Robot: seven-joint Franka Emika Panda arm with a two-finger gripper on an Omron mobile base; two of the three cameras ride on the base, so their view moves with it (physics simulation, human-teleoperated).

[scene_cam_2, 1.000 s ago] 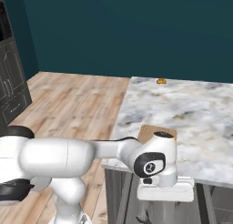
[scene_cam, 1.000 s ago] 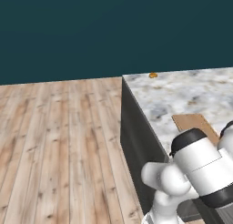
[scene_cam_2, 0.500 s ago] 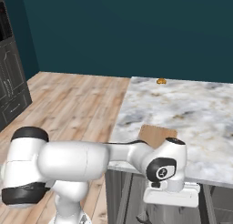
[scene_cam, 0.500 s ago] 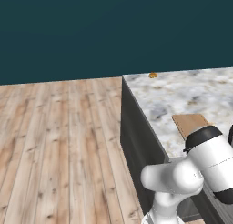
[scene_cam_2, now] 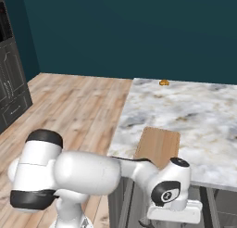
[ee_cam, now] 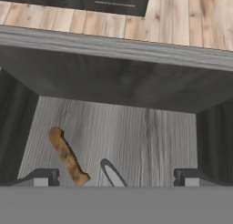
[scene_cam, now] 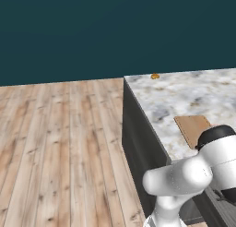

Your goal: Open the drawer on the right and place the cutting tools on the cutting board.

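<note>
Marbled grey-white surface (scene_cam_2: 185, 116) carries your thin tan wood cutting board (scene_cam_2: 158, 145); pincer (ee_cam: 116, 176) w/ jaws spread wide over pulled-out dark grey drawer (ee_cam: 113, 82), brown-handled knife (ee_cam: 68, 157) lying inside

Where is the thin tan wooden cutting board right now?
The thin tan wooden cutting board lies flat on the marble counter at its near edge, just above the arm's wrist in the right base view, far from the small orange object at the back edge.

knife blade (ee_cam: 113, 175) cut off, cutting board (scene_cam: 193, 129) partly hidden
</note>
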